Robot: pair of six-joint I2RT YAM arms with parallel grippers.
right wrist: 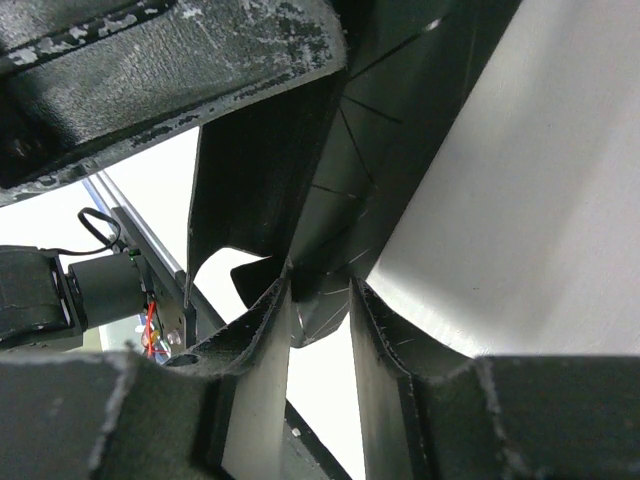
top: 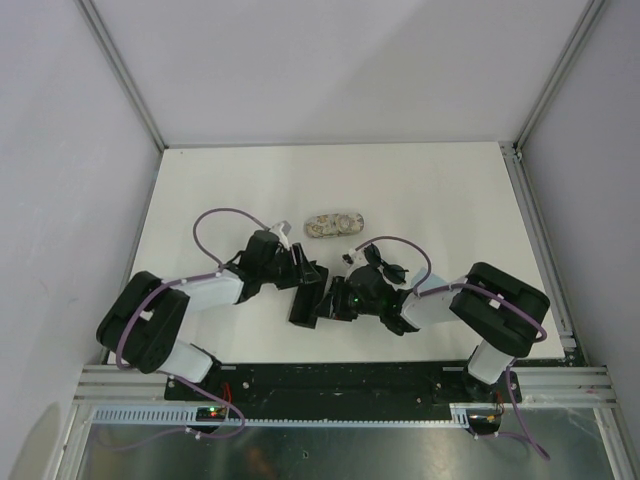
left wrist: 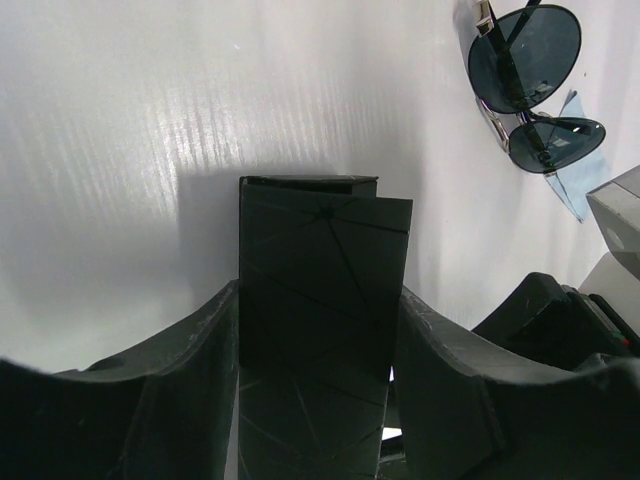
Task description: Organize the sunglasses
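Sunglasses (top: 386,262) first: the thin wire pair with dark rounded lenses lies on the white bench (top: 450,200), just right of centre and close beside the right arm's wrist. Nothing is holding them. In the left wrist view they sit in the top right corner (left wrist: 525,95), lenses flat on the bench and well apart from the fingers.

Both arms meet in the middle over the black case (top: 305,300), which lies between the two wrists in the top view.

Left pincer (top: 300,272) is at about a medium opening and has the black case (left wrist: 320,290) between its fingers. In its own camera (left wrist: 318,340) the case stands up right between them, both sides pressed against the inner faces of the fingers, so I'd call that a grip. You can see crease lines across the case's face.

Right pincer (top: 330,300) comes in from the other side. It's set narrow, and in its wrist view (right wrist: 320,320) a thin dark flap of the black case (right wrist: 340,180) fills the gap at the tips, so it looks pinched on that edge. Below the tips there's white bench showing between the fingers.

Beige case (top: 335,226) sits farther back on the bench, shut, apart from both arms and a little left of the sunglasses.
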